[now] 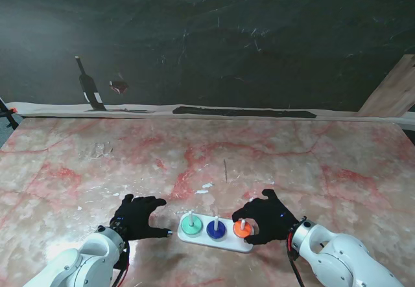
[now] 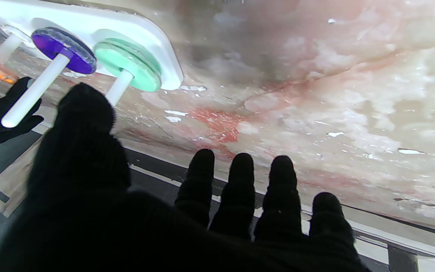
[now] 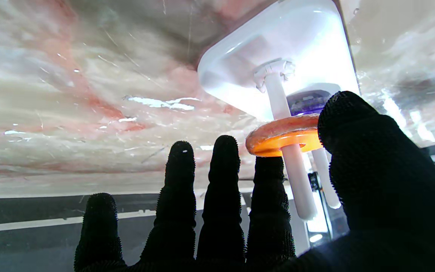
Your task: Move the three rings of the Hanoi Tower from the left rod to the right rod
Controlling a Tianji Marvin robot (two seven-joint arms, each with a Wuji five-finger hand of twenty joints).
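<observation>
While pinched by the right hand [image 1: 267, 218], orange ring [image 3: 283, 136] halfway up the right rod [image 3: 291, 158].

Bright overhead glare, blurred wrist views

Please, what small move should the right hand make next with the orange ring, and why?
Probably raise the orange ring off the right rod, to carry it to the middle rod over the blue ring. The right hand pinches it partway along the right rod, clear of the base. The left hand is open beside the green ring.
</observation>
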